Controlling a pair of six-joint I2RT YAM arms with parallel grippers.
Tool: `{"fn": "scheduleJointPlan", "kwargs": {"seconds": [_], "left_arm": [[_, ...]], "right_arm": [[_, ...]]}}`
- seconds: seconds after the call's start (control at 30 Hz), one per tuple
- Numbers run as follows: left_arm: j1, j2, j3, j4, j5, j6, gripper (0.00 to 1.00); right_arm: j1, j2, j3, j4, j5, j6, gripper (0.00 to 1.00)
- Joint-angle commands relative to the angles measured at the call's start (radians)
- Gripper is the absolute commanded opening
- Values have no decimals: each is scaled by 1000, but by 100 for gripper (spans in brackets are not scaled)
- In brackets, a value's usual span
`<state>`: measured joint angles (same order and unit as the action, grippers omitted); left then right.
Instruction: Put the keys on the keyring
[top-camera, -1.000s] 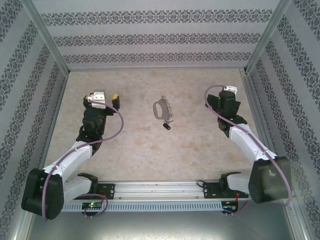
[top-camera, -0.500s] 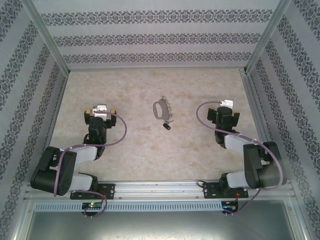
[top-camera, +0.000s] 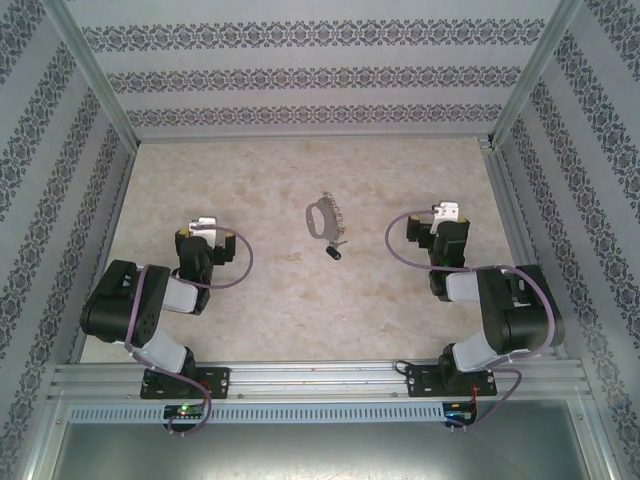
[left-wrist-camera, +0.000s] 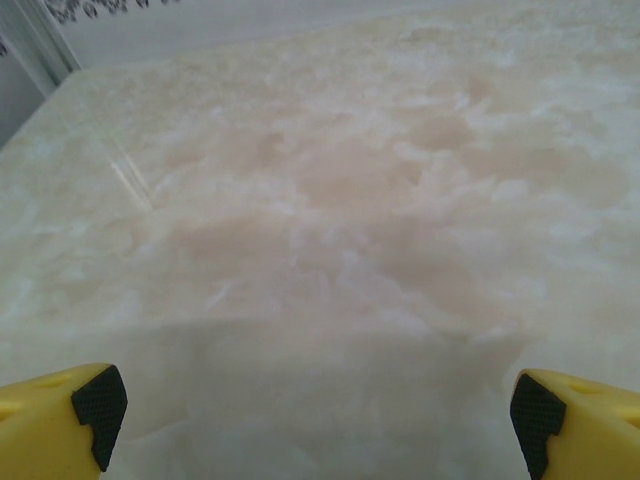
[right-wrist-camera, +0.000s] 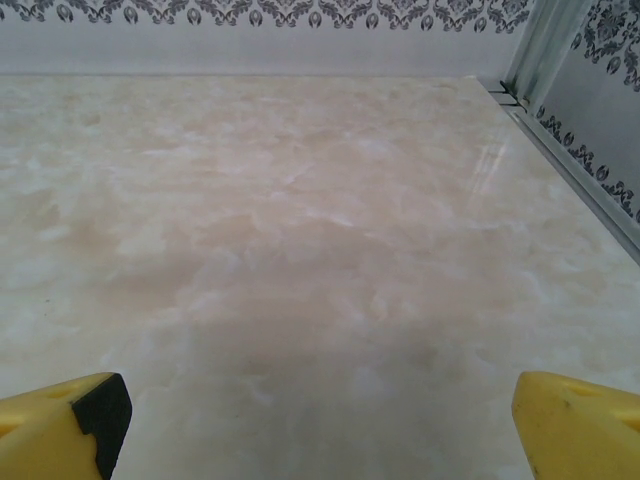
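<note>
**Top external view.** The keyring (top-camera: 322, 217) lies flat on the marbled desk (top-camera: 300, 300), about midway between the left and right edges and somewhat nearer the far edge than the near one. The key (top-camera: 334, 251), a small dark piece, lies just beside the keyring's near end. It is too small here to tell whether the two touch. The left gripper (top-camera: 204, 237) sits over the left half of the desk, well apart from both things, which lie off to its right and a little farther back. The right gripper (top-camera: 437, 226) sits over the right half at about the same depth, with the keyring and key off to its left. The key and keyring lie between the two grippers, and neither gripper reaches them. Both arms are folded back toward their bases on the metal rail (top-camera: 320, 375) at the near edge. Patterned walls (top-camera: 320, 80) enclose the desk on three sides.

**Left wrist view.** The left gripper (left-wrist-camera: 318, 420) has its jaws spread wide. Its yellow fingertips (left-wrist-camera: 50, 420) with black pads stand in the two bottom corners, and there is bare pale desk (left-wrist-camera: 330, 200) between and ahead of them. Nothing is gripped.

**Right wrist view.** The right gripper (right-wrist-camera: 320, 425) is likewise released, with its yellow fingertips (right-wrist-camera: 580, 425) at the bottom corners. Plain desk surface (right-wrist-camera: 300, 220) runs from them to the far wall (right-wrist-camera: 250, 45). A metal post (right-wrist-camera: 545, 40) stands at the far right corner. Its jaws hold nothing.
</note>
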<state>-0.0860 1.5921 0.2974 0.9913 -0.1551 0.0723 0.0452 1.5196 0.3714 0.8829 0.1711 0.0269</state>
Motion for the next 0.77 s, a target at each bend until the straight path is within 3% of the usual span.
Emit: {"fn": "scheduleJointPlan", "kwargs": {"seconds": [0.0, 0.1, 0.73], "left_arm": [[49, -14, 81, -58, 100, -50, 100], [86, -14, 109, -112, 166, -75, 100], [89, -8, 110, -105, 167, -74, 100]], "right_arm": [[-17, -6, 16, 7, -69, 16, 98], [-11, -15, 9, 10, -57, 10, 98], [-11, -10, 12, 10, -70, 8, 98]]}}
